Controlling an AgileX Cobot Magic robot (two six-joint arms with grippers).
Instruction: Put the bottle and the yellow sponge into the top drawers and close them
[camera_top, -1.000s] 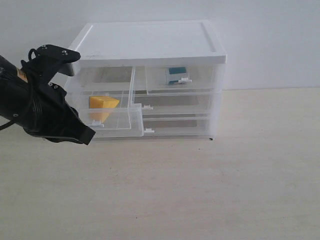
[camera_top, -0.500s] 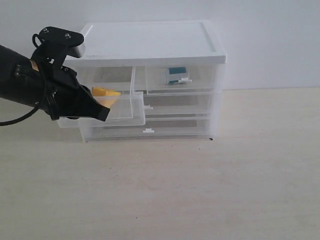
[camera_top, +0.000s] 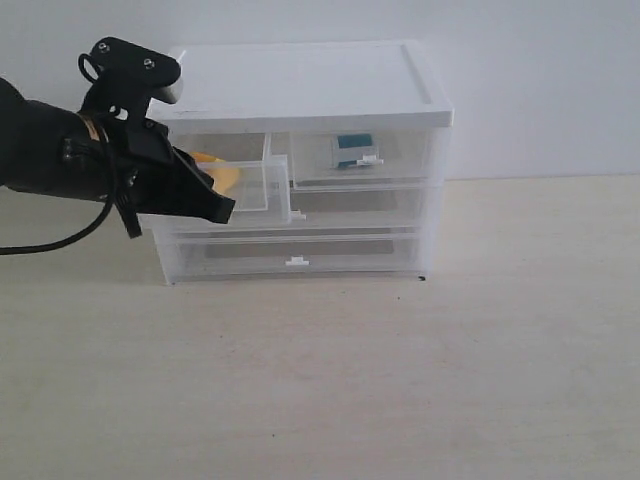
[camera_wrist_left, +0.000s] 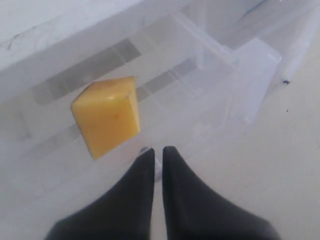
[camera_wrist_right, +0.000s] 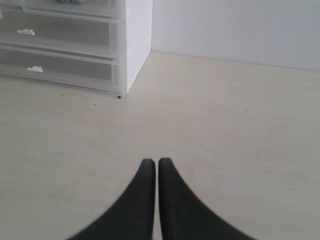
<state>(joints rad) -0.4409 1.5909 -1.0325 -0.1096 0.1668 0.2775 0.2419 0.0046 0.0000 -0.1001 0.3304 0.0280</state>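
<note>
Left claw: the black left gripper (camera_wrist_left: 154, 150) has its two fingers pressed nearly together, only a thin slit between them, with nothing seen held.
Left claw position: in the exterior view the left gripper (camera_top: 213, 207) sits at the front of the left top drawer, tips right at its clear front wall; whether they touch it cannot be told.
Left top drawer: this half-width clear plastic drawer (camera_top: 250, 186) stands partly pulled out of the cabinet, its front proud of the drawer beside it.
Yellow sponge: the orange-yellow wedge-shaped foam block (camera_wrist_left: 107, 115) lies inside the left top drawer (camera_wrist_left: 215, 80), just beyond the fingertips; from the exterior it is half hidden behind the arm (camera_top: 222, 172).
Right top drawer: the matching clear half-width drawer (camera_top: 400, 162) is pushed fully in.
Bottle: the small white bottle with a teal-blue label (camera_top: 353, 148) is inside the right top drawer, behind its white handle tab.
Cabinet: white-topped plastic cabinet (camera_top: 300, 85) with two full-width drawers below, both shut.
Right claw: the black right gripper (camera_wrist_right: 152, 161) has its fingers pressed together, empty, over the pale wooden table (camera_wrist_right: 225, 115), well apart from the cabinet corner (camera_wrist_right: 137, 40).
</note>
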